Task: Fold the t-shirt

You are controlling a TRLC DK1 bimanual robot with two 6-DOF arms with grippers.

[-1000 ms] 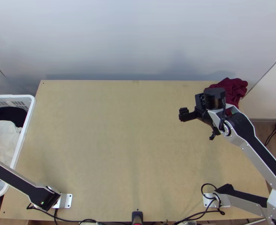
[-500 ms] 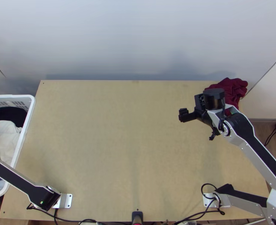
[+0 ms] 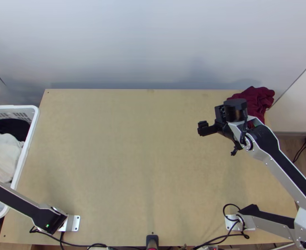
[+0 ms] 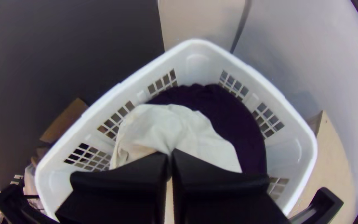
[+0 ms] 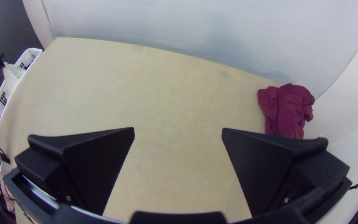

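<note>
With the left gripper [image 4: 170,154] closed, we are pinching a bit of the white cloth [image 4: 175,128], which we are taking to be the t-shirt, draping in loose folds down into the laundry basket [image 3: 29,137]. We are expecting a light, soft thing, sagging from any single pinch, so we are favouring two edges well apart, perhaps the shoulders, for spreading it. Over the table [image 3: 153,146] we are holding the right gripper [image 5: 178,132] wide apart and empty.

Bunched white cloth [image 4: 183,128] in the basket [image 4: 298,151]
</note>
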